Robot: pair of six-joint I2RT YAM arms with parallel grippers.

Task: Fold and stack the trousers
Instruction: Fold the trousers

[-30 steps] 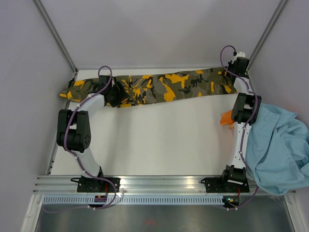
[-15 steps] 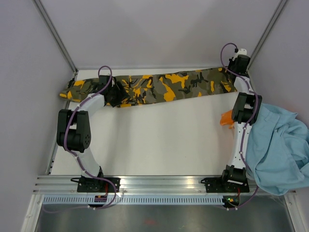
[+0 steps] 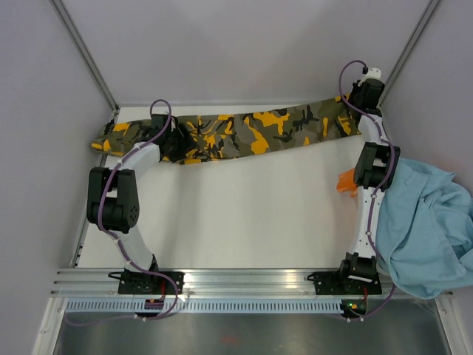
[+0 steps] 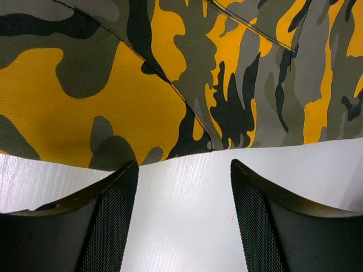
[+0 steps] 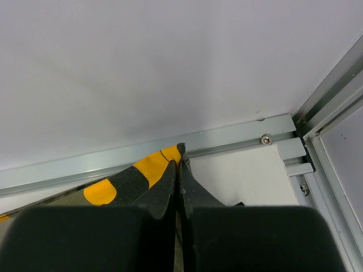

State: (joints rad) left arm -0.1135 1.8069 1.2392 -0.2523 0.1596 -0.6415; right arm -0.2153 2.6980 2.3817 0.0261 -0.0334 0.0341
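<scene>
I see the trousers [image 3: 251,132] stretched along the far edge of the surface [image 3: 236,214] — my right hand [image 5: 178,170] is pinched tight on their right end, my left hand [image 4: 184,165] gapes wide at their near edge, holding nothing.

The camouflage cloth trousers [image 3: 251,133] lie along the far edge of the white tabletop [image 3: 236,214]. A light blue garment [image 3: 344,182] touches its right edge.
</scene>
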